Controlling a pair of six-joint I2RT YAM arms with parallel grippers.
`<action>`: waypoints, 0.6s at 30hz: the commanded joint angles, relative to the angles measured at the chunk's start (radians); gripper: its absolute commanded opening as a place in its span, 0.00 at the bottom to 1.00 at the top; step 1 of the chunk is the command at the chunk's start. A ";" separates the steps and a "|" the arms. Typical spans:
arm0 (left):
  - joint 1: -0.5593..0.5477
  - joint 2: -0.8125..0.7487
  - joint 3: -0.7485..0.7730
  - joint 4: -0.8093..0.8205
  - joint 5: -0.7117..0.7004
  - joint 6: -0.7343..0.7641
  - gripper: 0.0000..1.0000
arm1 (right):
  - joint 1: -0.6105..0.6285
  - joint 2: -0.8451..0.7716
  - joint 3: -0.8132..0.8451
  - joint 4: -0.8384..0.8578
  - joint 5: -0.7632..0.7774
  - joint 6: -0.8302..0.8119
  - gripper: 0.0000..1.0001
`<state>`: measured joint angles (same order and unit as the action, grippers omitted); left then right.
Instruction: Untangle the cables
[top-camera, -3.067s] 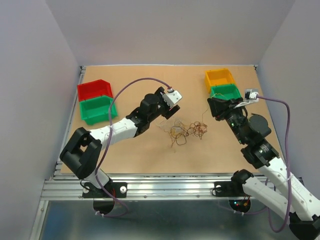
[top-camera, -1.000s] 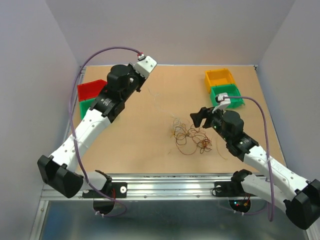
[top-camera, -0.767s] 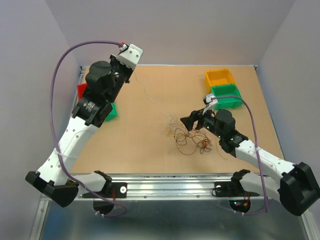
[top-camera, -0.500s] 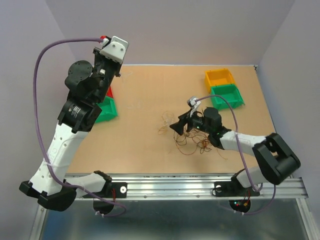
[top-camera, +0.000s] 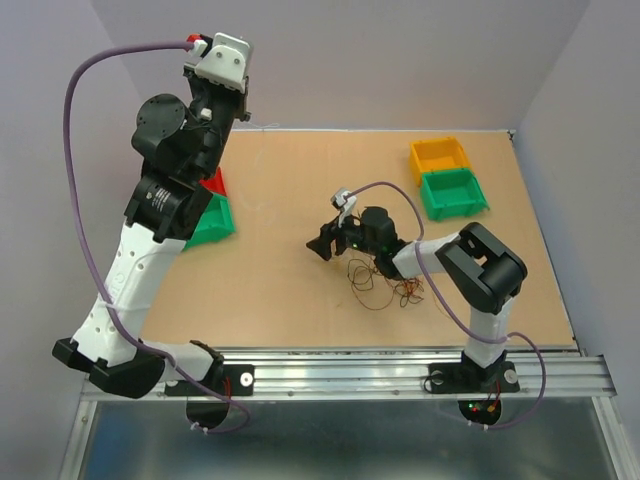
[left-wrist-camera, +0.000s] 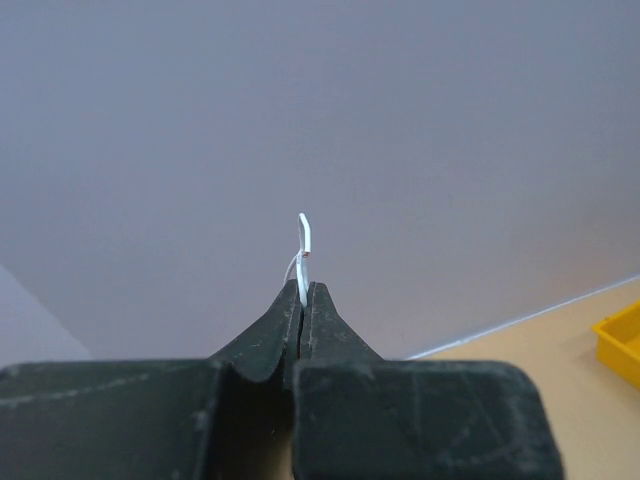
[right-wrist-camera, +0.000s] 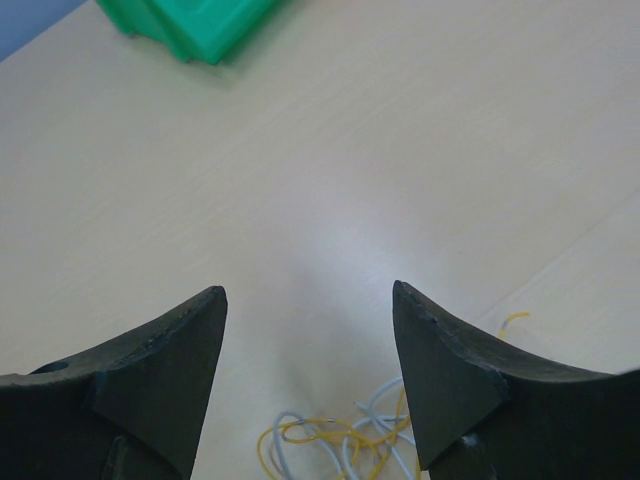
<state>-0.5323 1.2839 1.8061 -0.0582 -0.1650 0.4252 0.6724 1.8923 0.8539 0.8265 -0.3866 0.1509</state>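
Holding one white wire (left-wrist-camera: 304, 236) pinched between its closed jaws, the left gripper (left-wrist-camera: 303, 288) sits high above the table's far-left corner, close to the back wall. A short bent end of the wire sticks out past the tips. Lifting it that high is presumably meant to draw this strand out of the cables (top-camera: 385, 272), which lie in loose loops on the table (top-camera: 280, 290), right of centre. The strand running down from the grip is too fine to follow in the top view, so I cannot tell whether it is free yet.

The right gripper (right-wrist-camera: 308, 300) hangs low over bare table at the heap's left edge, jaws spread wide and empty. Yellow and whitish loops show at the bottom of its wrist view. It looks placed to pin or take the heap while the other arm pulls.

Three seconds ago the left arm was down beside the tangle; it has since risen to full stretch, up and back. The right arm has swung from beside the green bin (top-camera: 452, 192) on the right across to the heap. The loops look a little looser.
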 joint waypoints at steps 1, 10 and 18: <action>0.003 -0.056 -0.042 0.142 -0.102 0.017 0.00 | 0.001 -0.031 0.001 0.080 0.130 -0.051 0.72; 0.018 -0.117 -0.231 0.221 -0.142 0.061 0.00 | 0.001 -0.171 -0.164 0.169 0.215 -0.073 0.73; 0.139 -0.104 -0.320 0.262 -0.136 0.064 0.00 | 0.001 -0.210 -0.194 0.203 0.207 -0.047 0.74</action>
<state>-0.4587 1.1938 1.5234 0.1089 -0.2981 0.4828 0.6727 1.7164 0.6827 0.9421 -0.1970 0.1013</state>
